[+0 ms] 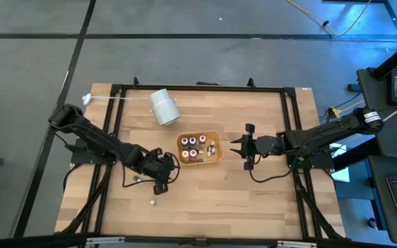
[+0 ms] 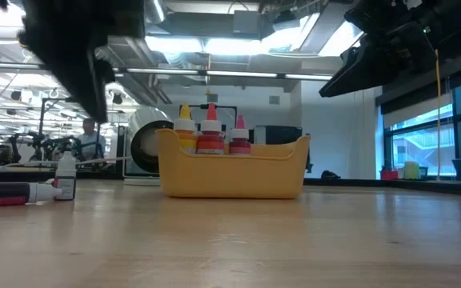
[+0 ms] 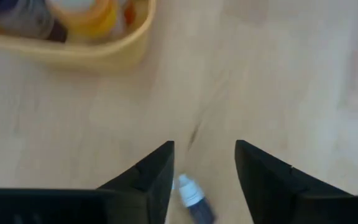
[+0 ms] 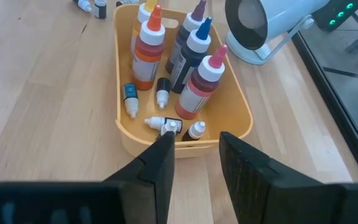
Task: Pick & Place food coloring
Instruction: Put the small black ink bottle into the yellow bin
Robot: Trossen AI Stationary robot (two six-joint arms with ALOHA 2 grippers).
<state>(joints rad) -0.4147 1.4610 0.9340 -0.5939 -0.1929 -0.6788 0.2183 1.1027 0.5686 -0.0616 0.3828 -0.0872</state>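
The left arm reaches low across the bench (image 1: 253,200), its left gripper (image 3: 204,168) just beside the orange tray (image 1: 216,160). Its fingers stand apart over a small bottle (image 3: 193,200) lying on the wood, not holding it. The right gripper (image 4: 196,152) hovers at the tray's other side, part open and empty. More food coloring bottles (image 4: 191,46) stand in the tray.
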